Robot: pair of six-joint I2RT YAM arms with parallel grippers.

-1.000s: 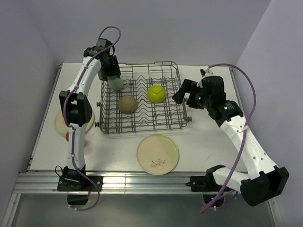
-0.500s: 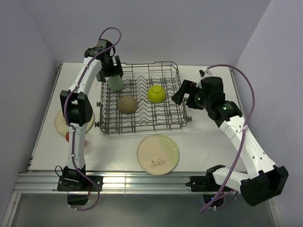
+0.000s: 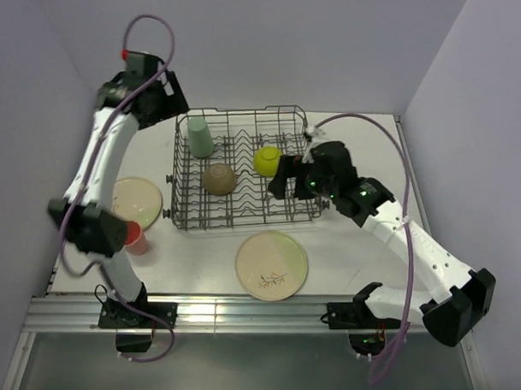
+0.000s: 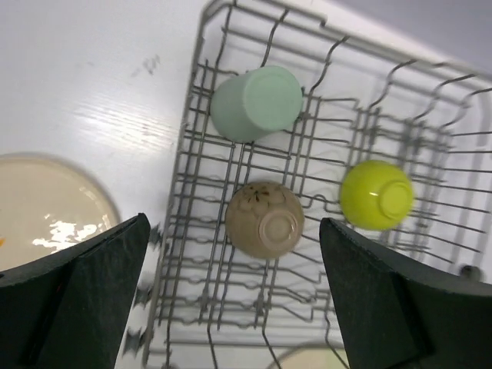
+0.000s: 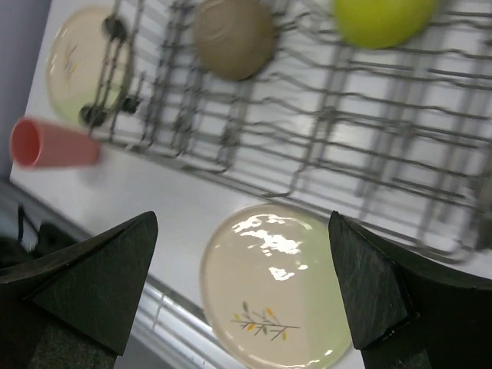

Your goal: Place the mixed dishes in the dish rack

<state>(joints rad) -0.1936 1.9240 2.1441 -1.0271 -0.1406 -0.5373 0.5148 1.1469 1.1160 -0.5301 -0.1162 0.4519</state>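
nearest me, the leaf-sprig plate (image 3: 272, 265) lies on the table (image 3: 357, 134) in front of the dish rack (image 3: 304, 215). to the left, the coral-pink cup (image 3: 135, 237) stands upright just beside the smaller cream plate (image 3: 137, 199). the rack holds an upturned tan bowl (image 3: 219, 178), an upturned lime-green bowl (image 3: 268, 160) and, far left, the mint-green cup (image 3: 199, 136). my right gripper (image 5: 243, 217) and my left gripper (image 4: 234, 223) both hover spread wide, holding nothing.

Two robot arms. L arm (image 3: 97, 155) & R arm (image 3: 417, 247): white tube links w/ chunky black joint housings, and black bases (image 3: 124, 314). A thin purple cable (image 3: 151, 17) loops along each arm. Small red tab (image 3: 126, 52) atop L wrist. Green LEDs (image 3: 361, 188) glow on R wrist. L fingers (image 4: 77, 300) & R fingers (image 5: 84, 292): matte black, broad wedge shape, no markings.
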